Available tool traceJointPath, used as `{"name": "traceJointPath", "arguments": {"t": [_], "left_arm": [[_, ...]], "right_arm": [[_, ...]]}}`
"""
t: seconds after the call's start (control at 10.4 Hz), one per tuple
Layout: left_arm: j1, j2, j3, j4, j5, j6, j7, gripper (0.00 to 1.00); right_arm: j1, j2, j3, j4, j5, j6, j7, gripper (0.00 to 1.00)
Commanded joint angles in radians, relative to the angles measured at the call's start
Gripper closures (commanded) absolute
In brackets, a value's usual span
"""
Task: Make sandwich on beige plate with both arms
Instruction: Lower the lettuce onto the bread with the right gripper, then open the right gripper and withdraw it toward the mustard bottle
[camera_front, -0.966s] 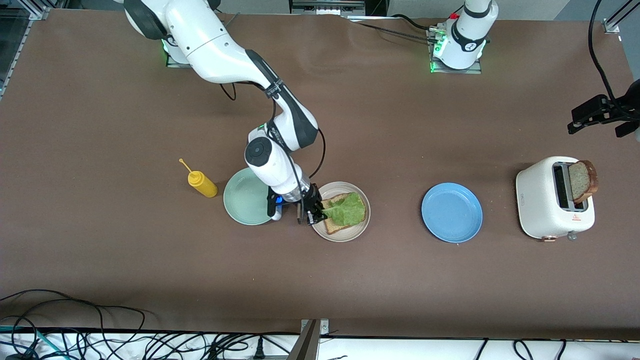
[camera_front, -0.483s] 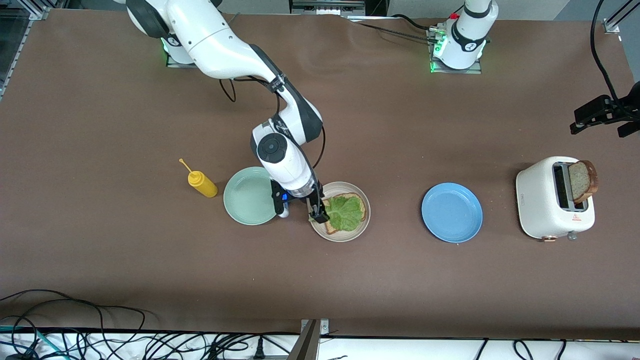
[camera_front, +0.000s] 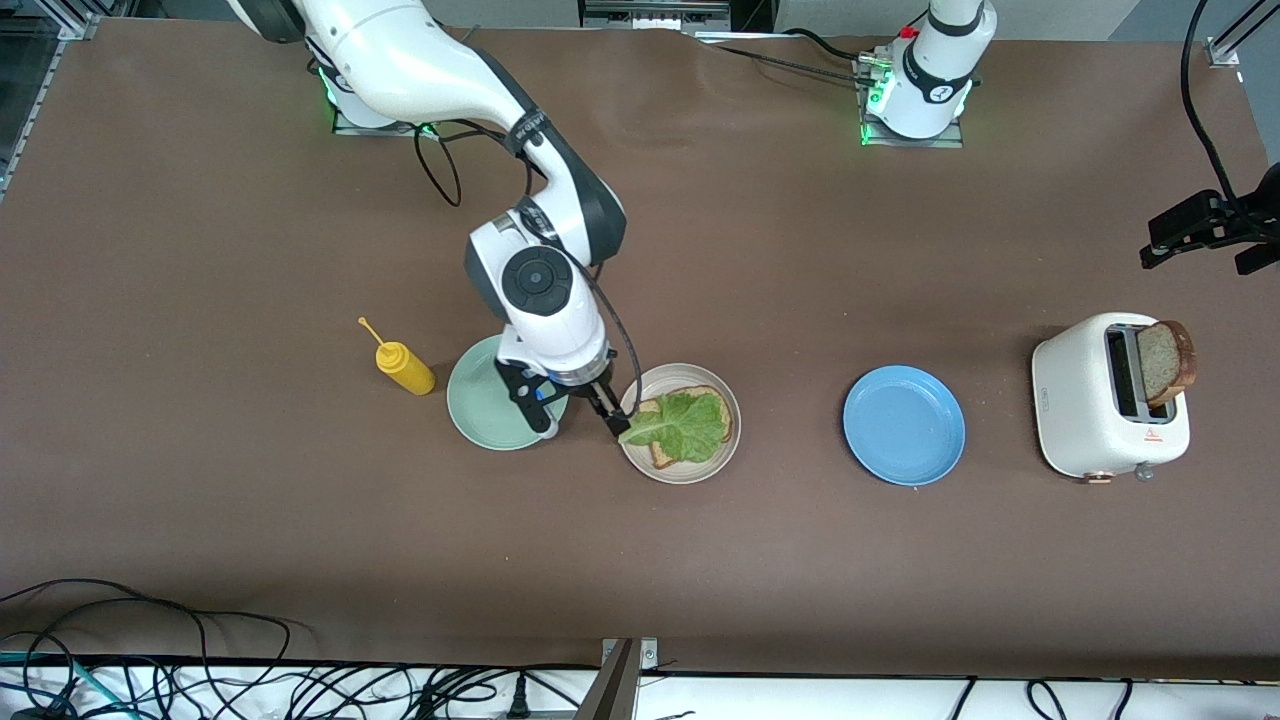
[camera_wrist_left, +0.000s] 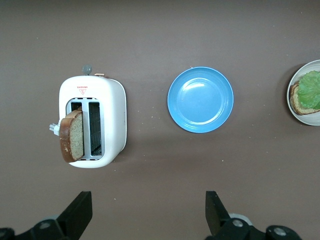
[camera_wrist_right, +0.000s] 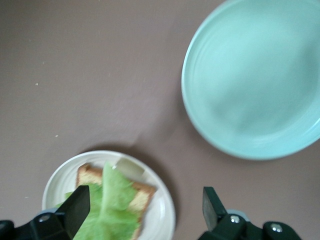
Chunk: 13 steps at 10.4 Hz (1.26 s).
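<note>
The right claw (camera_front: 572, 415) stands open between the mint plate (camera_front: 480, 410) and the beige plate (camera_front: 725, 445), where lettuce (camera_front: 685, 425) lies on bread (camera_front: 662, 455), clear of the fingers. Lift straight. The left claw (camera_wrist_left: 147, 220) waits open over the table, well placed for the toaster's slice (camera_front: 1165, 360).

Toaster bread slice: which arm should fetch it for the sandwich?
Left, probably. The left claw hangs open over the table beside the toaster, where the bread slice stands up from a slot. The right claw is open over the beige plate's rim by the lettuce.
</note>
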<state>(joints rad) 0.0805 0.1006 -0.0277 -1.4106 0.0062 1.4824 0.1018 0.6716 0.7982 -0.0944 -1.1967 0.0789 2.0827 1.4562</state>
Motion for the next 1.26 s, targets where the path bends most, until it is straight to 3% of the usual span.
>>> {"name": "traceJointPath", "arguments": {"t": [0.0,0.39,0.58,0.77,0.97,1.16], "left_arm": [[0.015,0.002,-0.009,0.012,-0.014,-0.005,0.019,0.00],[0.015,0.004,-0.009,0.007,-0.014,-0.007,0.019,0.00],[0.015,0.004,-0.009,0.009,-0.014,-0.005,0.019,0.00],[0.015,0.004,-0.009,0.009,-0.015,-0.005,0.019,0.00],[0.015,0.004,-0.009,0.007,-0.015,-0.005,0.019,0.00],[0.015,0.004,-0.009,0.007,-0.015,-0.005,0.019,0.00]], "right_arm": [[0.000,-0.071,-0.054,-0.010,-0.016,-0.152,-0.252,0.00],[0.002,-0.160,-0.203,-0.020,-0.005,-0.425,-0.708,0.00],[-0.027,-0.293,-0.226,-0.191,-0.008,-0.403,-0.885,0.00],[-0.116,-0.498,-0.225,-0.471,-0.001,-0.296,-1.173,0.00],[-0.220,-0.637,-0.225,-0.694,0.005,-0.198,-1.433,0.00],[-0.337,-0.677,-0.225,-0.757,0.057,-0.191,-1.723,0.00]]}}
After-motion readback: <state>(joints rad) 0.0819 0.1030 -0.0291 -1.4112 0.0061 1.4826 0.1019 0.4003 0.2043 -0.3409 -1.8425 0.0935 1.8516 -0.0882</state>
